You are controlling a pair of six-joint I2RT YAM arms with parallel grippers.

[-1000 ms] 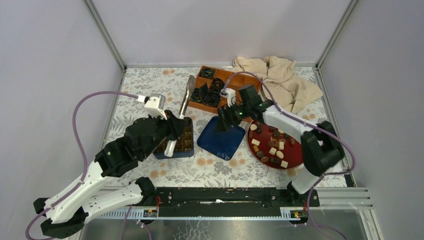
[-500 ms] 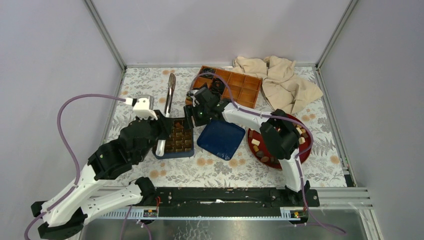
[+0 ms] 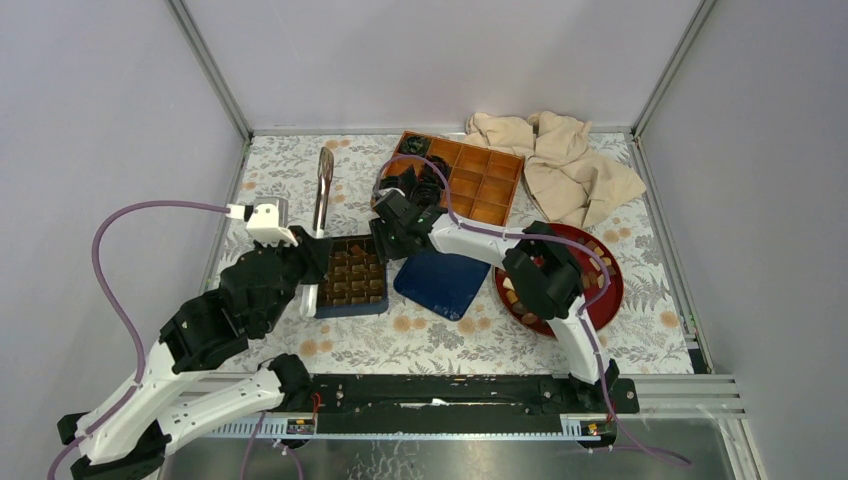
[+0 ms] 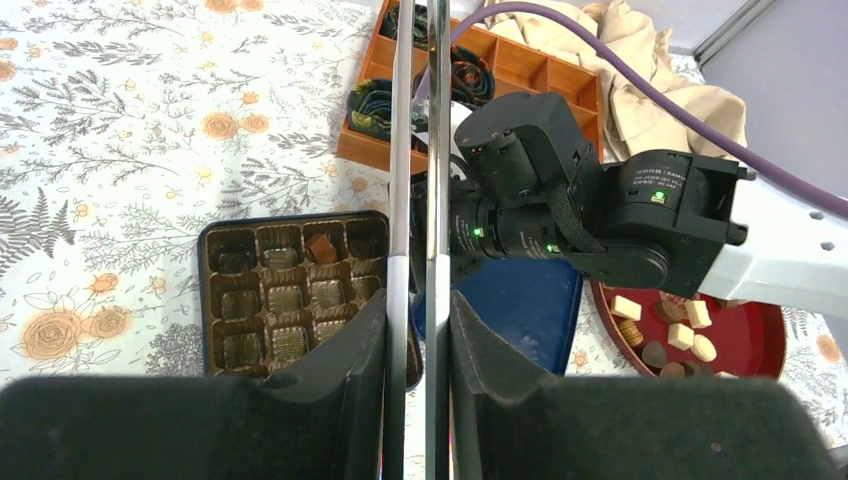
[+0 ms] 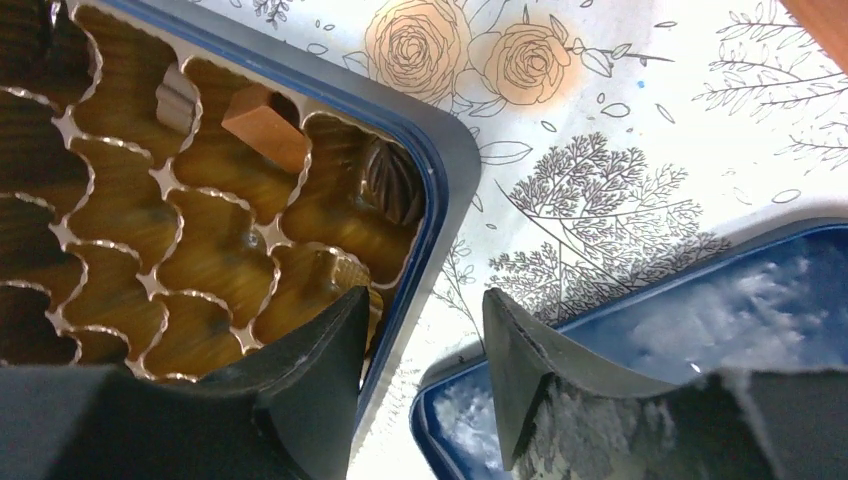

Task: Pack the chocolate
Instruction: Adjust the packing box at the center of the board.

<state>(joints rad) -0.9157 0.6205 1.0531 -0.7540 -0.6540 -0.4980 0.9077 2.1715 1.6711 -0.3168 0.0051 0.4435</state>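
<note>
Your right hand (image 5: 422, 305) swung from blue lid to box (image 5: 440, 160), jaws half-wide astride its rim; your left hand (image 4: 415, 320) clamped the tongs (image 4: 437, 150). Chocolate (image 4: 687, 335) lay mostly on the plate and looked light and brittle; its sides were the place to grip.

Your right gripper (image 5: 425, 310) stands with jaws parted in the narrow gap between the chocolate box (image 5: 440, 170) and the blue lid (image 5: 700, 300), with one finger over the box's rim, so sideways room there is slim. In the top view, the tongs (image 3: 322, 190) clamped in the left gripper (image 3: 305, 268) bar the box's left flank, while the wooden tray (image 3: 490, 190) and cloth (image 3: 570, 165) crowd the upper centre and right. Bare tablecloth (image 3: 280, 165) at upper left and the strip at lower centre give you passage.
</note>
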